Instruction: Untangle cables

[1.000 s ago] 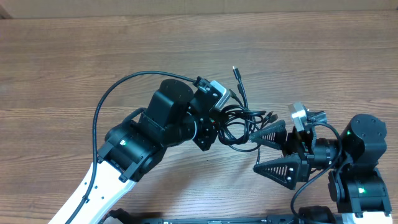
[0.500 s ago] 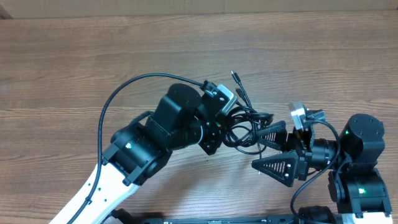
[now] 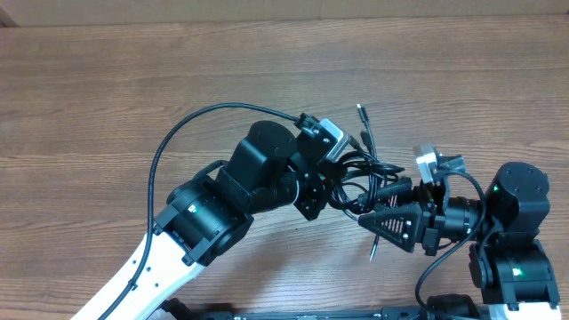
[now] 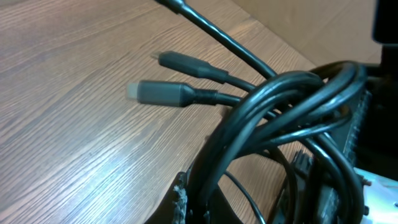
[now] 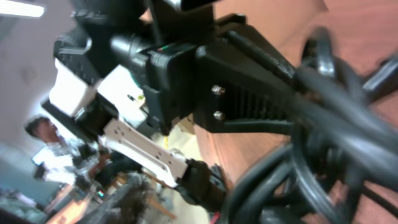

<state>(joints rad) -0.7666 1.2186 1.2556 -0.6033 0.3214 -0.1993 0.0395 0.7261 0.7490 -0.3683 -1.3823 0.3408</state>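
The cables [image 3: 356, 171] are a knot of thin black wires held above the wooden table [image 3: 98, 98] at centre right. Two plug tips [image 3: 363, 114] stick up and away from the knot, and one loose strand [image 3: 373, 252] hangs toward the front. My left gripper [image 3: 325, 190] is shut on the knot's left side; the left wrist view shows the looped cables [image 4: 280, 106] running into its jaws, with two plugs [image 4: 163, 93] pointing left. My right gripper [image 3: 366, 206] has its fingers drawn close on the knot's right side. The right wrist view has blurred cables [image 5: 311, 130] at its right and lower edge.
The left arm [image 3: 204, 222] reaches in from the lower left, its own thick black cable [image 3: 178, 133] arching over the table. The right arm's base [image 3: 516, 240] stands at the lower right. The table's far edge [image 3: 284, 20] runs along the top.
The left gripper has carried the knot to the right. The right gripper's fingers, wide apart before, have closed in around the knot's right side.
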